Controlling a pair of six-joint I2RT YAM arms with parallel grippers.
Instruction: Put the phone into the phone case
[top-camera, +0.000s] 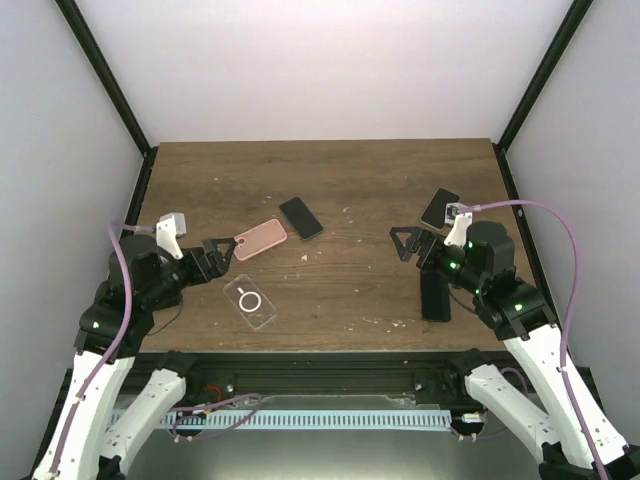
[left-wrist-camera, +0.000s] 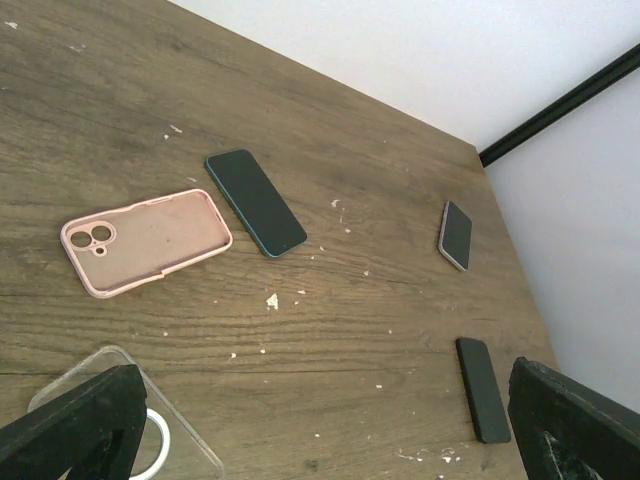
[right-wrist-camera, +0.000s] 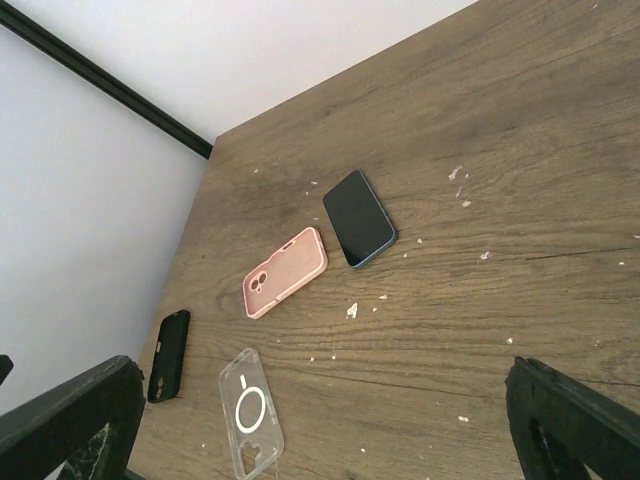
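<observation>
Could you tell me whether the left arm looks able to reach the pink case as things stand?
Probably yes: the pink case lies flat just ahead of the left arm, whose fingers are open, with nothing between them. The phone lies on the case's far side, out of the way.

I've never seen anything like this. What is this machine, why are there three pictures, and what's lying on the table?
These are two robot arms bolted at the near edge of a wooden table. One picture looks down from above. The other two come from a camera on each wrist, so the black shapes in their bottom corners are that arm's own fingers. On the table lie a pink phone case, a dark phone beside it, a clear case, a black case and another phone. The left gripper and right gripper are open and hold nothing.
</observation>
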